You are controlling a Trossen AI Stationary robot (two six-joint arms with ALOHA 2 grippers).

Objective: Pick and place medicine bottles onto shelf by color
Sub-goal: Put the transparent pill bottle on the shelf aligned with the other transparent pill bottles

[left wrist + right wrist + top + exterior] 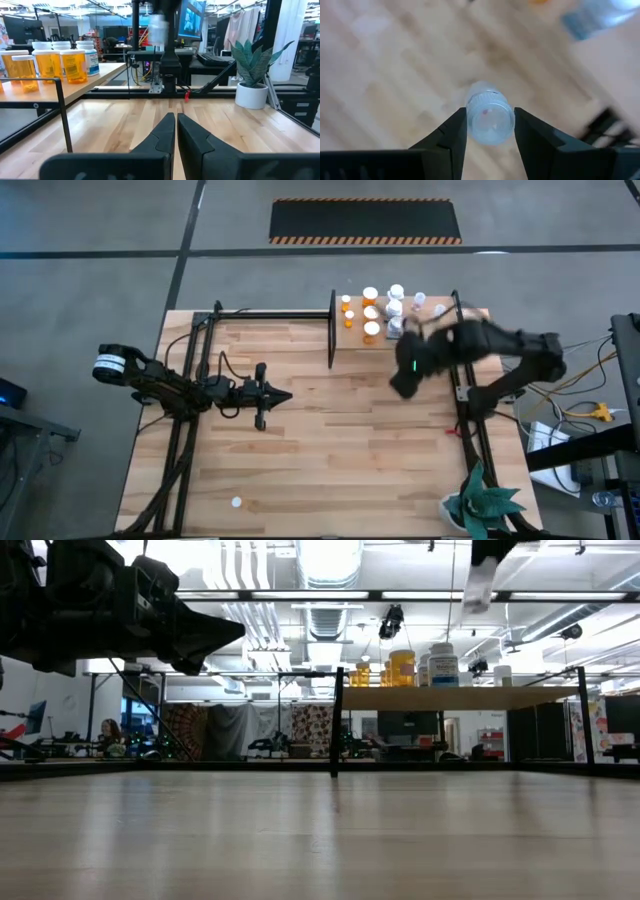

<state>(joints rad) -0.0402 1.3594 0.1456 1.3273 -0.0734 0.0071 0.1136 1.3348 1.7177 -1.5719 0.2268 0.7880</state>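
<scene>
In the right wrist view, a small clear bottle is clamped between the fingers of the right gripper, seen end-on with the wood grain of the table blurred below it. From above, that gripper is held over the table just in front of the shelf, near the middle of its length. The step in hand is judged to be the carry to the shelf. It is done well if the bottle is kept upright, brought in above the board's edge, and set down beside the white bottles rather than the orange bottles, with room left so that no neighbour is knocked.

The left gripper is closed on nothing and parked well above the left half of the table. One small white object lies alone near the front edge.

Labels are carried by the orange bottles on the shelf, but no writing on them can be read.
</scene>
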